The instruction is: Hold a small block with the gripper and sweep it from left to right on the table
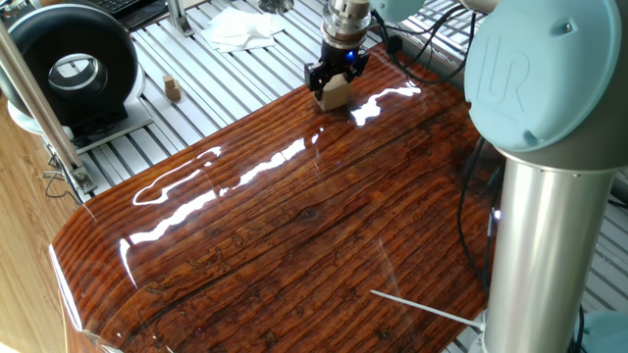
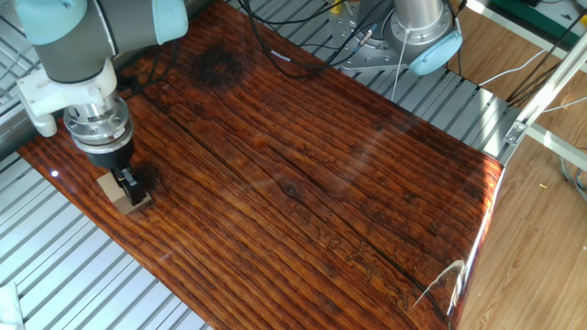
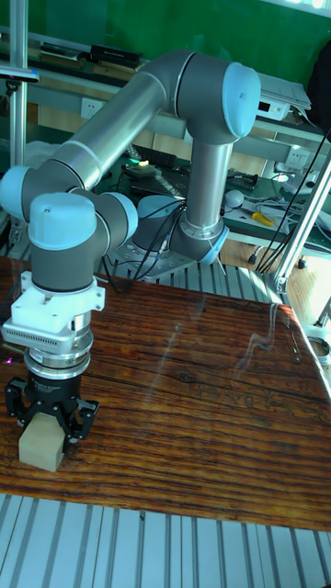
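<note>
The small block (image 1: 336, 93) (image 2: 114, 187) (image 3: 42, 446), a light-tan wooden cube, rests on the table (image 1: 294, 235) (image 2: 321, 156) (image 3: 193, 432) close to one edge. My gripper (image 1: 332, 82) (image 2: 123, 183) (image 3: 46, 424) comes straight down over it, its black fingers shut on the cube's sides. In the tall fixed view the block sits at the near left of the glossy board, under the silver wrist. The arm's pale-blue joints rise behind it.
Silver slatted aluminium (image 1: 226, 74) (image 2: 83, 275) surrounds the board. A tiny light-tan wooden piece (image 1: 172, 88), a black round device (image 1: 74, 69) and white cloth (image 1: 240, 27) lie off the board. Cables (image 2: 275, 55) cross near the arm's base (image 2: 417, 37). The arm's column (image 1: 540, 196) fills the right.
</note>
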